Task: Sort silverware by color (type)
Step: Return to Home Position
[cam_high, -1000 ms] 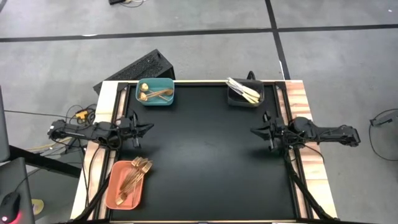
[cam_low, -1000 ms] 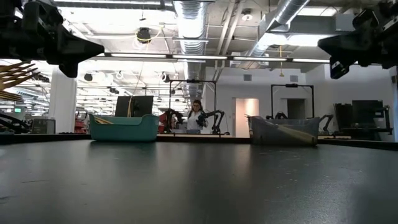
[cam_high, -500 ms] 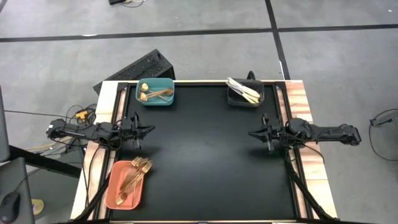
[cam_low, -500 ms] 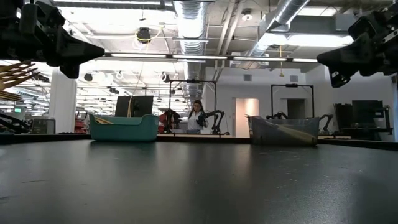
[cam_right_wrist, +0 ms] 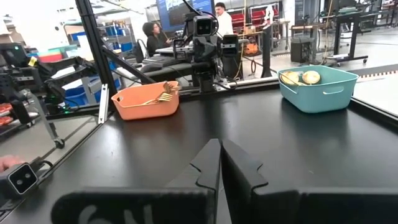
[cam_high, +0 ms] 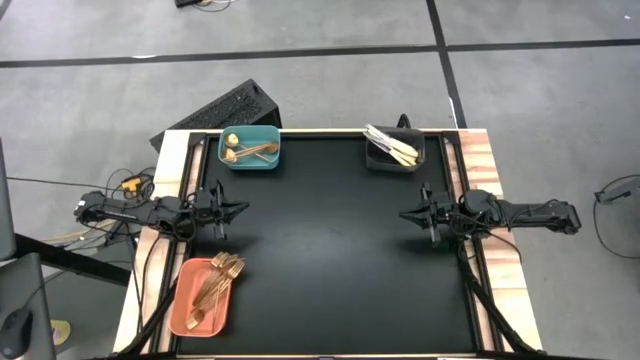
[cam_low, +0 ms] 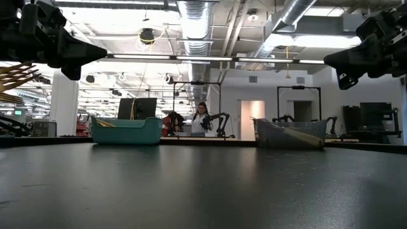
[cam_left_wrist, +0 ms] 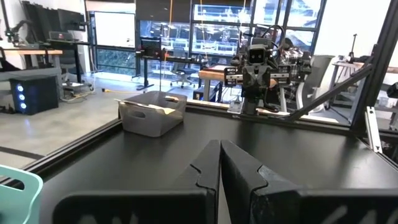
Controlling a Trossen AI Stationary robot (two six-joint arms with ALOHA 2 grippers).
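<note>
Gold spoons (cam_high: 240, 149) lie in the teal bin (cam_high: 270, 160) at the table's far left. White knives (cam_high: 392, 145) lie across the dark bin (cam_high: 372, 160) at the far right, their ends sticking over its rim. Gold forks (cam_high: 215, 283) lie in the salmon bin (cam_high: 185, 310) at the near left. My left gripper (cam_high: 243, 208) (cam_left_wrist: 220, 142) hovers shut above the table's left side. My right gripper (cam_high: 402, 214) (cam_right_wrist: 221, 140) hovers shut above the right side. The two point at each other and hold nothing.
The black mat (cam_high: 330, 260) between the two grippers is bare. Wooden table edges (cam_high: 490, 170) and arm bases flank the mat. The low view shows the teal bin (cam_low: 126, 130) and dark bin (cam_low: 289, 133) at the far edge, and a person (cam_low: 201, 117) in the room behind.
My right gripper has moved slightly toward the table's left and near edge, then held still. It has stayed shut. The left arm has shifted slightly, and the silverware has kept still.
</note>
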